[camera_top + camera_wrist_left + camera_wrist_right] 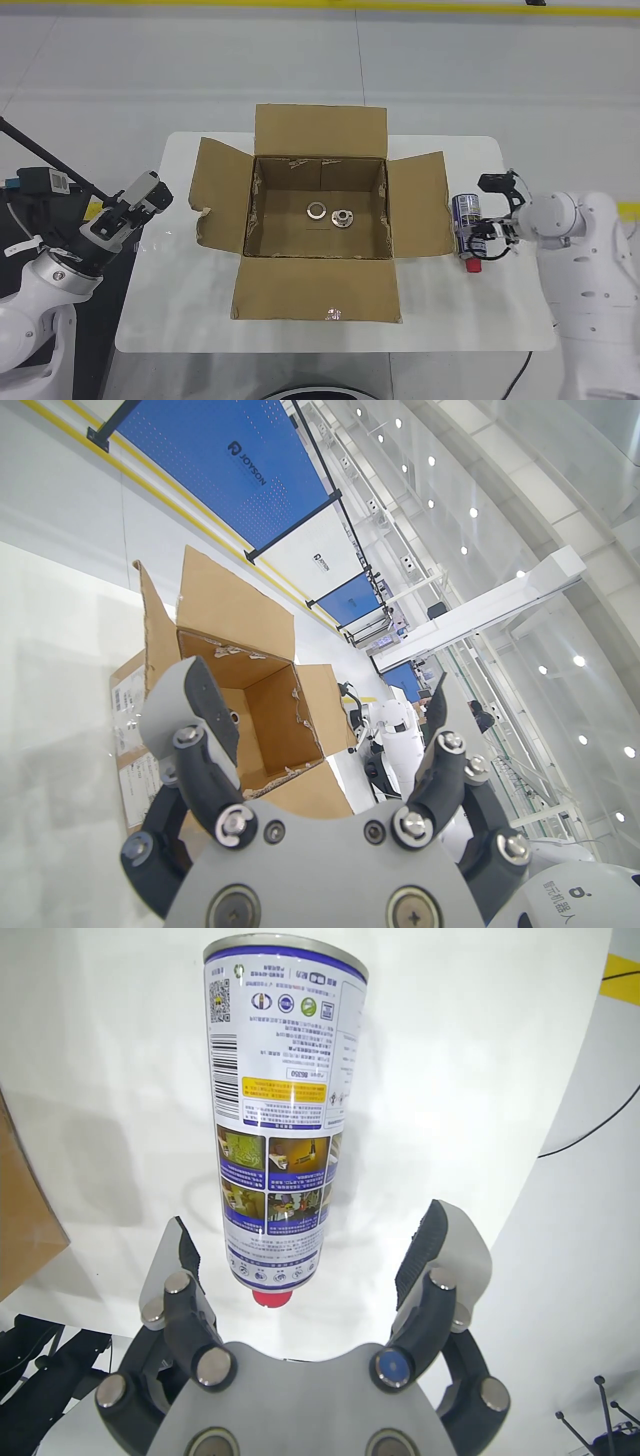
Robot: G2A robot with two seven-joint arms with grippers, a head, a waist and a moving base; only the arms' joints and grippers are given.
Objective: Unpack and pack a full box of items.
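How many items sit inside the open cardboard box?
2: a pale ring and a darker round fitting beside it, on the middle of the box floor. Its near wall could hide others.

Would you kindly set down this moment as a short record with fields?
Box: the cardboard box stands open mid-table, with all four flaps folded out.
Contents: two small metal rings lie side by side on the box floor.
Unpacked: the spray can is outside the box, by the flap on the right arm's side, with its red cap toward the table's near edge.
Right arm: the right gripper is open, with one finger on each side of the can.
Left arm: the left gripper is open and holds nothing, at the table's opposite end.
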